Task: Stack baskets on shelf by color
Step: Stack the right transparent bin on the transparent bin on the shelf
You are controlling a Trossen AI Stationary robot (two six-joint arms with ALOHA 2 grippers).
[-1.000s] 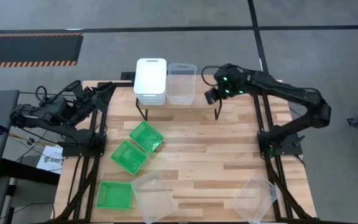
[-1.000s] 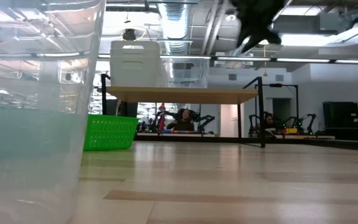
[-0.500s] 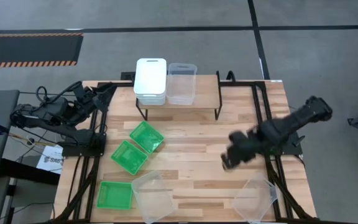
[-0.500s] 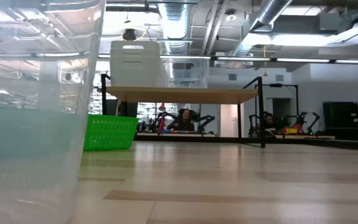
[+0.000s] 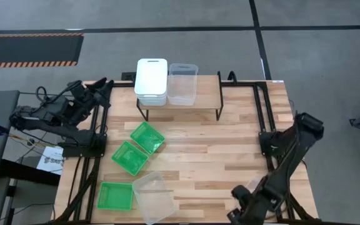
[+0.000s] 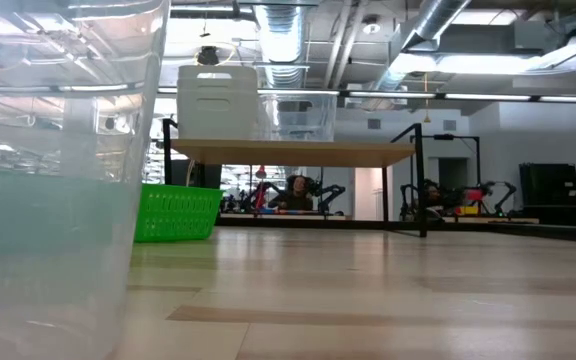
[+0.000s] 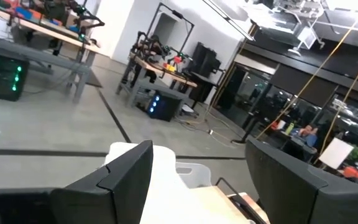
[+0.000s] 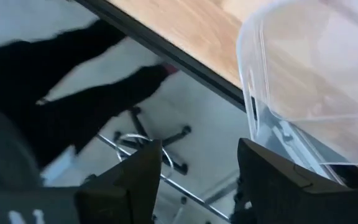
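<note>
Slatted tabletop [image 5: 199, 144] is bearing the shelf [image 5: 208, 94], where a white stack [image 5: 151, 80] and one clear basket [image 5: 182, 82] are already sitting; three green baskets [image 5: 147, 137] and two clear ones [image 5: 154, 196] are still waiting below. Right gripper [image 5: 242, 206], jaws wide and empty, is hovering at the near-right clear basket [image 8: 316, 74]; left gripper [image 5: 91, 92] is idling wide at the table's left edge.

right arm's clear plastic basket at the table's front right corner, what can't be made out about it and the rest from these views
- Clear plastic basket at the front right corner: in the high view the right gripper and its arm cover it; the right wrist view cuts it off at the edge.
- White plastic basket stack on the wooden shelf: the count is unclear from above.
- Low view: a near clear basket blocks the left side, showing only one green plastic basket.
</note>
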